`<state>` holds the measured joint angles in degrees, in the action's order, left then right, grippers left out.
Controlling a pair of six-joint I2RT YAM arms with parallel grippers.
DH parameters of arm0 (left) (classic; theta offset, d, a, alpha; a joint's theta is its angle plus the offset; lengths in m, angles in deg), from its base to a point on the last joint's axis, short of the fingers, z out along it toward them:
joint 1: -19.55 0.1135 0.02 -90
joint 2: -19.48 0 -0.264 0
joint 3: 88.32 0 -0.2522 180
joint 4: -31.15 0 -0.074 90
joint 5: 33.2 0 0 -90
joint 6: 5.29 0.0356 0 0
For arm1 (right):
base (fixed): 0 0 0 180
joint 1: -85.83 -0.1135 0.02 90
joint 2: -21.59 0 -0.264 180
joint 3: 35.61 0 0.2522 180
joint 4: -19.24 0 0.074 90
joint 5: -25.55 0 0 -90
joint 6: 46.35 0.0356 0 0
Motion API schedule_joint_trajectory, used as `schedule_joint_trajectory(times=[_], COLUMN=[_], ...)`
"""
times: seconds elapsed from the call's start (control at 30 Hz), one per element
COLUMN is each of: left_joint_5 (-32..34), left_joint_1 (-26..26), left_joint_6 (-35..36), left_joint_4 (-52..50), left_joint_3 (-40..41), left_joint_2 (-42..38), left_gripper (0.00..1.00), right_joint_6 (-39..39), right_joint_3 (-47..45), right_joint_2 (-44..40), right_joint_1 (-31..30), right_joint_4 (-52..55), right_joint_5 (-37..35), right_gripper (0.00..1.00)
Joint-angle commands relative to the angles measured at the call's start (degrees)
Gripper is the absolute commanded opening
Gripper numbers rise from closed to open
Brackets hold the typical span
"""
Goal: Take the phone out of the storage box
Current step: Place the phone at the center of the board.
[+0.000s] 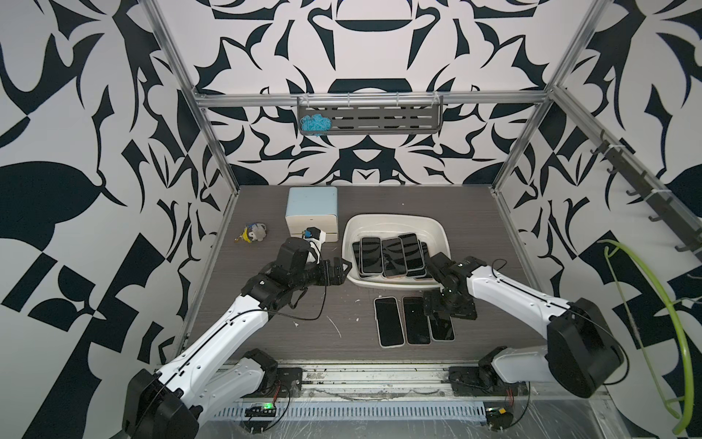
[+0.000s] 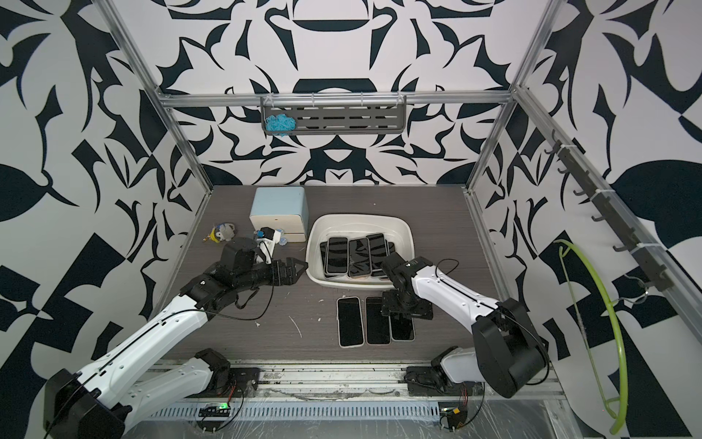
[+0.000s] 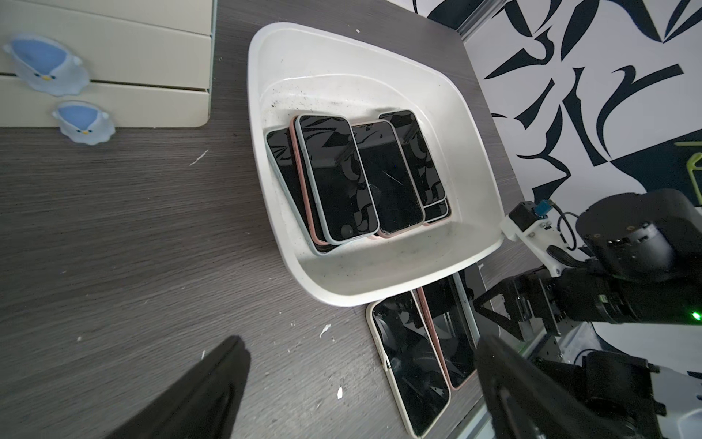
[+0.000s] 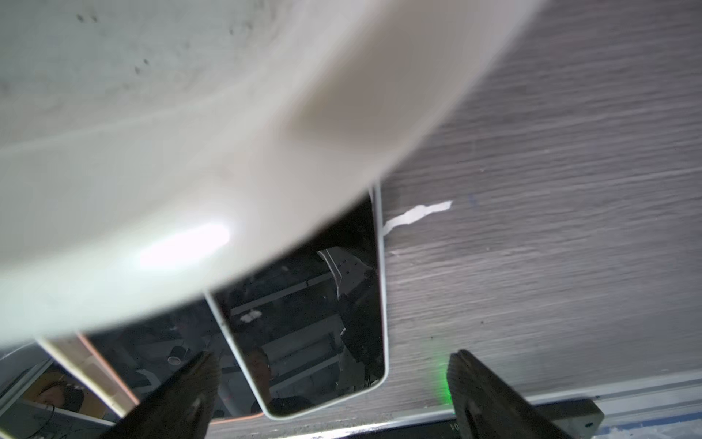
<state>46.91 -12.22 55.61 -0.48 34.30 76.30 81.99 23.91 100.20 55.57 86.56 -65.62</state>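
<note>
Top views show a wide, shallow cream-white plastic storage box (image 1: 397, 217) on the dark grey wood-grain worktop (image 1: 266, 315), just right of a small cube drawer unit with a pale blue top (image 1: 312, 201). Inside the box lies an overlapping pile of black-screened phones (image 1: 391, 258), screens up, gathered toward the near wall. Three more black-screened phones (image 1: 388, 321) lie flat, side by side, on the worktop just in front of the box. The right gripper (image 1: 442, 315) points down over the far end of the rightmost phone in that row; whether it touches the screen cannot be told. Right wrist view: its two black fingers (image 4: 482, 395) stand wide apart and hold nothing, with the row of phones and the blurred outer wall of the box ahead of them. The left gripper (image 1: 343, 271) hovers level beside the box's left wall, close to the rim; contact cannot be told. Left wrist view: its fingers (image 3: 216, 384) are spread wide and empty, facing the box and its pile. A small grey-and-blue plush toy (image 1: 255, 232) lies left of the drawer unit, well apart from the box.
</note>
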Motion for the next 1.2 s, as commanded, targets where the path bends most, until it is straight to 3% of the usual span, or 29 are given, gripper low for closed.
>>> schedule_joint_trajectory(times=[0.0, 0.27, 0.5, 0.67, 0.83, 1.0, 1.17], left_joint_5=[-0.41, 0.46, 0.52, 0.35, 0.82, 1.15, 2.75], left_joint_1=[0.23, 0.26, 0.25, 0.25, 0.23, 0.24, 0.27], left_joint_6=[0.63, 1.02, 1.16, -0.14, -1.03, -1.31, -2.58], left_joint_4=[0.03, -1.18, -0.97, 1.11, 2.28, 2.03, -1.79], left_joint_3=[-0.6, -0.13, 0.51, 2.04, 3.9, 4.9, 2.37], left_joint_2=[-0.2, -1.97, -2.59, -2.6, -3.53, -4.65, -3.9], left_gripper=[1.0, 1.0, 1.0, 1.0, 1.0, 1.0, 1.0], right_joint_6=[1.68, 4.19, 5.02, 1.54, -1.93, -7.49, -7.58], right_joint_3=[-1.64, -4.11, -1.08, 4.07, 14.95, 29.56, 42.07], right_joint_2=[1.01, 1.33, -4.98, -11.36, -15.76, -3.64, 13.05], right_joint_1=[-1.0, -1.11, -1.11, -1.66, -2.59, -2.61, -3.95], right_joint_4=[-0.68, -0.18, 6.16, 5.55, 4.85, 5.92, 4.14], right_joint_5=[0.34, -3.44, -8.23, -2.82, 3.81, 4.79, -0.06], right_gripper=[0.99, 0.99, 0.99, 0.99, 0.99, 0.99, 0.99])
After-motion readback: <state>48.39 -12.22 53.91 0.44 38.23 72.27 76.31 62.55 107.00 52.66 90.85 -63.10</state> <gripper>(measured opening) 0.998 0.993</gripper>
